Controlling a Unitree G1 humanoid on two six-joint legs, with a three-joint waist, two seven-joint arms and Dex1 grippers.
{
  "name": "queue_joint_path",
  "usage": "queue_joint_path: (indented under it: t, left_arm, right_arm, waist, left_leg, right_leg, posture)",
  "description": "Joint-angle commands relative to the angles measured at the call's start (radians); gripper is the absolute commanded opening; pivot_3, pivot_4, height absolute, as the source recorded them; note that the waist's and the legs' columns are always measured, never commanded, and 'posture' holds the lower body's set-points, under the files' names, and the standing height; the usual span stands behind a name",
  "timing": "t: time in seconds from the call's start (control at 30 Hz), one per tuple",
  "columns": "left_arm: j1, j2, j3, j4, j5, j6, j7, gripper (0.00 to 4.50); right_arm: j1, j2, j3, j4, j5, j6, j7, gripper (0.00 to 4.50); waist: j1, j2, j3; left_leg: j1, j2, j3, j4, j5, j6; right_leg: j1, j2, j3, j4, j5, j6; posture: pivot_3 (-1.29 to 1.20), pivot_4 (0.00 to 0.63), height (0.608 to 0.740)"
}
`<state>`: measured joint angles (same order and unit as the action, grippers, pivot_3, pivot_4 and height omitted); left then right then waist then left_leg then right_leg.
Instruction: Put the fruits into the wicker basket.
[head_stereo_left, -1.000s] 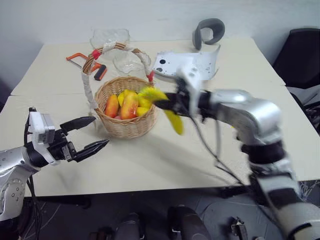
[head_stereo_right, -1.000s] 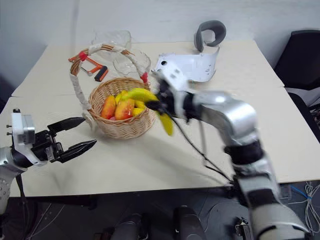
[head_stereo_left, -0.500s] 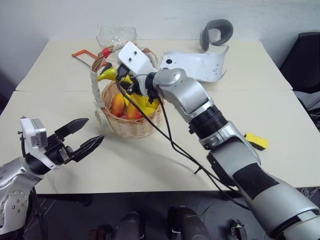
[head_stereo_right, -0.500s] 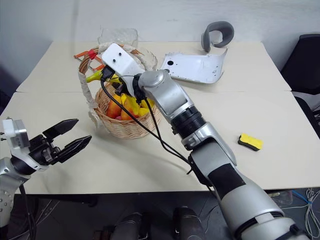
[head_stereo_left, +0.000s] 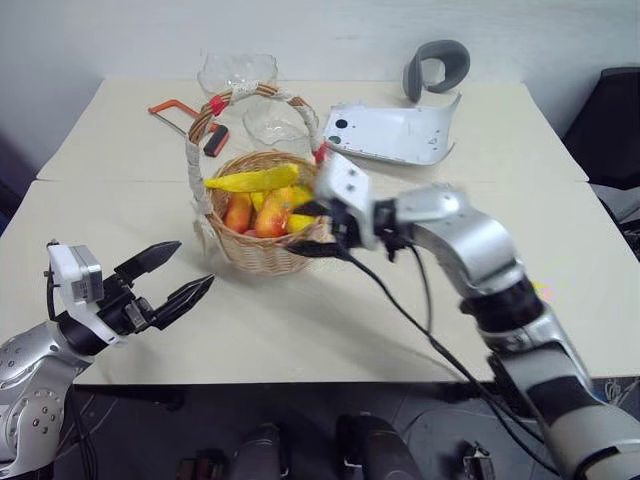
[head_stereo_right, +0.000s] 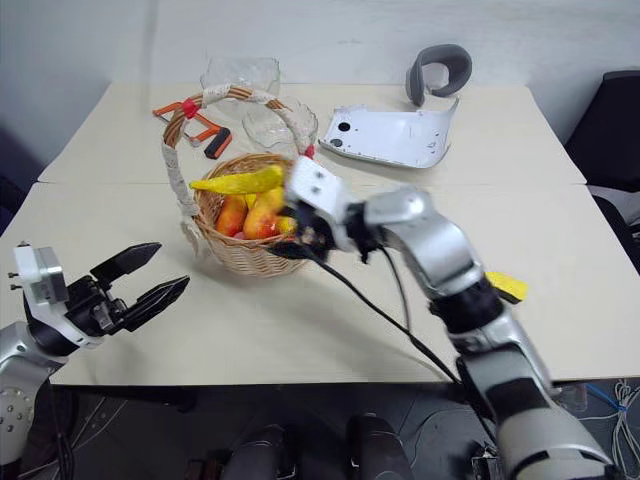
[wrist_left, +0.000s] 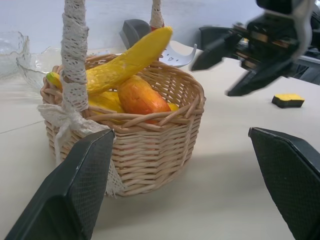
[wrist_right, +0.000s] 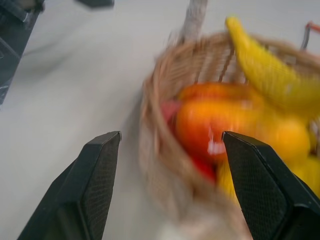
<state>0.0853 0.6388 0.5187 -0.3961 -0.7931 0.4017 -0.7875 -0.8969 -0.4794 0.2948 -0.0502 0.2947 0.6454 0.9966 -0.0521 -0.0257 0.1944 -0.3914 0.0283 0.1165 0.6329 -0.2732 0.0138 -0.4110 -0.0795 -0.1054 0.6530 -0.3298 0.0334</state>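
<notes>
While banana (head_stereo_left: 252, 181) lies across wicker basket (head_stereo_left: 262, 255) | left jaws apart | right jaws apart, empty

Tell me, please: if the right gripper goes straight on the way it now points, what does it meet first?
Most likely the wicker basket: the open right gripper points at its near rim, with the mango just behind it. Depth is unclear, so this is a judgement.
</notes>
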Motion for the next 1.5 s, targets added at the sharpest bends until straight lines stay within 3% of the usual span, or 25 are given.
queue_joint_path:
  t: [0.03,0.23,0.4,0.5,0.73,0.8,1.03,1.2,1.4,1.5]
  left_arm:
    - [-0.005,0.004,0.027,-0.033,-0.014,-0.02,0.007,4.5]
    - [-0.002,0.01,0.018,-0.035,-0.017,-0.014,-0.002,4.5]
    - [0.019,0.02,0.027,-0.034,-0.033,0.003,-0.019,4.5]
    - [0.0,0.025,0.023,-0.027,-0.028,-0.002,-0.018,4.5]
    - [-0.013,0.022,0.012,-0.037,-0.021,-0.004,-0.007,4.5]
    - [-0.012,0.022,0.012,-0.038,-0.021,-0.004,-0.008,4.5]
    - [-0.078,0.034,-0.024,0.0,-0.013,-0.006,-0.021,4.5]
    - [-0.164,0.045,-0.076,0.069,0.007,-0.013,-0.056,4.5]
    - [-0.253,0.039,-0.145,0.136,0.029,-0.02,-0.1,4.5]
    - [-0.291,0.036,-0.179,0.161,0.035,-0.016,-0.123,4.5]
  right_arm:
    - [-0.052,-0.039,-0.079,0.13,-0.055,-0.157,-0.017,3.29]
    - [-0.266,0.079,-0.109,0.652,-0.182,-0.543,-0.146,3.29]
    - [-0.462,0.231,-0.173,0.999,-0.132,-0.715,-0.012,3.29]
    - [-0.545,0.283,-0.201,1.14,-0.137,-0.733,0.021,2.72]
    - [-0.587,0.306,-0.202,1.267,-0.211,-0.763,0.058,0.33]
    - [-0.586,0.301,-0.207,1.272,-0.221,-0.769,0.069,0.16]
    - [-0.537,0.245,-0.293,1.178,-0.157,-0.758,0.143,0.16]
    - [-0.336,0.123,-0.328,0.757,-0.08,-0.52,0.164,0.16]
    - [-0.129,-0.019,-0.406,0.357,-0.063,-0.262,-0.041,0.16]
    - [-0.03,-0.091,-0.53,0.164,-0.007,-0.091,-0.159,0.16]
  waist:
    - [-0.007,0.0,0.0]
    - [-0.016,0.0,0.0]
    - [-0.022,0.0,0.0]
    - [-0.022,0.001,0.0]
    - [-0.018,0.001,0.0]
    - [-0.021,0.001,0.0]
    - [-0.011,0.001,0.0]
    - [0.014,0.001,0.0]
    - [0.024,0.001,0.001]
    - [0.024,0.001,0.001]
  left_leg:
    - [0.001,0.001,0.001,0.0,0.0,0.0]
    - [0.005,0.003,0.004,-0.002,0.003,-0.004]
    - [0.003,0.003,0.004,-0.002,0.006,-0.009]
    - [0.002,0.003,0.004,-0.002,0.005,-0.007]
    - [0.002,0.002,0.003,-0.001,0.003,-0.004]
    - [0.002,0.002,0.003,-0.001,0.003,-0.004]
    - [0.003,0.002,0.003,-0.001,0.004,-0.005]
    - [0.001,0.001,0.0,-0.001,0.003,-0.005]
    - [-0.001,0.001,0.0,-0.001,0.003,-0.005]
    - [-0.001,0.001,0.001,0.0,0.003,-0.005]
  right_leg:
    - [0.0,0.0,0.0,0.0,0.0,0.0]
    - [-0.001,0.002,-0.001,0.004,0.001,-0.003]
    - [-0.002,0.002,-0.001,0.004,0.001,-0.003]
    - [-0.002,0.001,-0.001,0.005,0.001,-0.003]
    - [0.0,0.0,-0.001,0.004,0.001,-0.003]
    - [0.0,0.0,-0.001,0.004,0.001,-0.003]
    - [0.0,0.0,-0.001,0.003,0.001,-0.003]
    - [0.0,0.0,0.0,0.004,0.001,-0.003]
    - [0.0,0.0,-0.001,0.003,0.002,-0.002]
    - [0.0,0.0,-0.001,0.001,0.002,-0.002]
  posture:
    - [0.0,0.15,0.74]
    - [0.0,0.15,0.74]
    - [0.0,0.15,0.74]
    - [0.0,0.15,0.74]
    - [0.0,0.15,0.74]
    - [0.0,0.15,0.74]
    - [0.0,0.15,0.74]
    - [0.0,0.15,0.74]
    - [0.0,0.15,0.74]
    - [0.0,0.15,0.74]
